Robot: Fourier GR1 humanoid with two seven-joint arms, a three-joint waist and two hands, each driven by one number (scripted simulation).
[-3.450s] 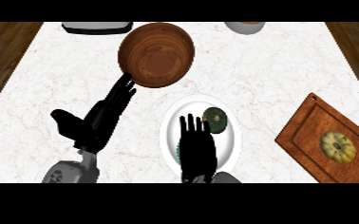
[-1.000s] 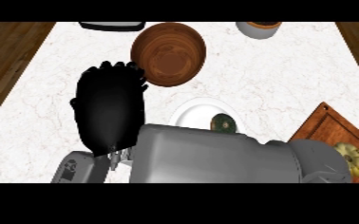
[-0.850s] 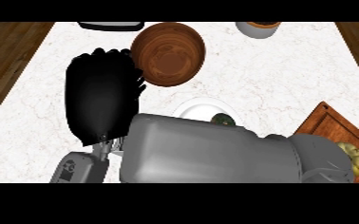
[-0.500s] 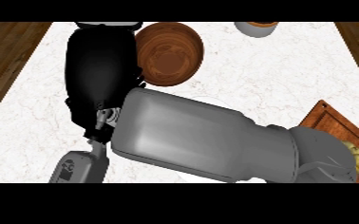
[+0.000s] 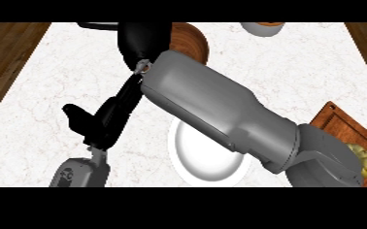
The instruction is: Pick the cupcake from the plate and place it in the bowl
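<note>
Marble counter [image 5: 301, 73] — plate [image 5: 204, 162], bowl [image 5: 192, 41]

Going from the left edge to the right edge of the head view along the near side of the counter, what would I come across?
Left hand → white plate → grey right forearm → wooden board at the right edge.
</note>
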